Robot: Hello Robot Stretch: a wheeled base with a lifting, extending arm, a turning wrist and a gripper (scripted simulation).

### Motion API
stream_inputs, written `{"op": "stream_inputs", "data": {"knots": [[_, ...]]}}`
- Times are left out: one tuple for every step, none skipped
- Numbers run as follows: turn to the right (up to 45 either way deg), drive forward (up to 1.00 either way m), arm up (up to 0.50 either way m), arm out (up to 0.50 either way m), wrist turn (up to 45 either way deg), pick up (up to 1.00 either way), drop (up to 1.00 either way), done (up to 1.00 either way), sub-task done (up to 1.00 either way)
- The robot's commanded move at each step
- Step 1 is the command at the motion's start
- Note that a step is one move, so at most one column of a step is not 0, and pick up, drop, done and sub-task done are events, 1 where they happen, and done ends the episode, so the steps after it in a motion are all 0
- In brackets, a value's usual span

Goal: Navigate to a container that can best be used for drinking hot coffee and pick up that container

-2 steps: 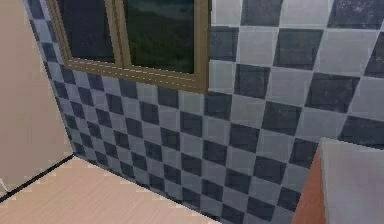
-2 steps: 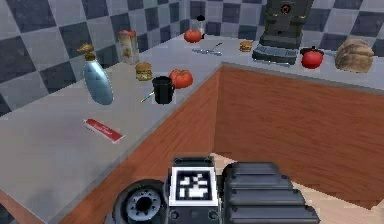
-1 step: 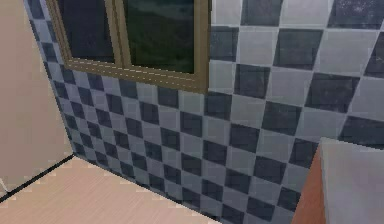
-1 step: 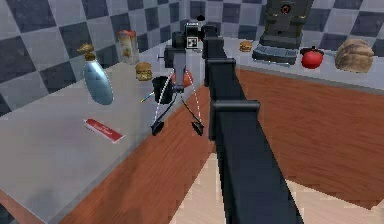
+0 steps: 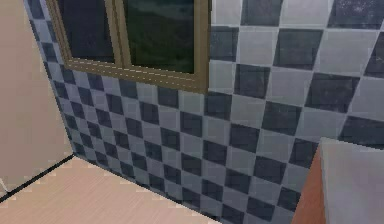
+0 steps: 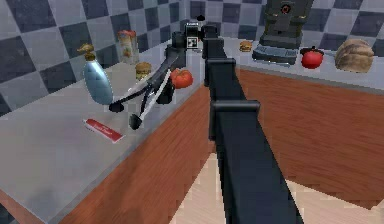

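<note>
My gripper (image 6: 132, 112) reaches out over a grey countertop (image 6: 50, 150), its dark body beside a red tomato (image 6: 181, 77). Its thin fingers (image 6: 150, 98) point toward a blue spray bottle (image 6: 95, 78) and a flat red item (image 6: 102, 128) lying on the counter. The gripper holds nothing. A dark coffee machine (image 6: 280, 35) stands on the far counter at the arm side view's upper right. I cannot make out a mug or cup by shape.
A jar (image 6: 126, 45) stands at the counter's back. A second tomato (image 6: 312, 58) and a round loaf (image 6: 352, 55) lie near the machine. The forward view has a blue checked tile wall (image 5: 250, 110), a window (image 5: 130, 35), pale floor (image 5: 80, 195) and a counter corner (image 5: 350, 180).
</note>
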Motion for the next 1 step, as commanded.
{"op": "stream_inputs", "data": {"knots": [[0.0, 0.00, 0.00, 0.00, 45.0, 0.00, 0.00, 0.00, 0.00]]}}
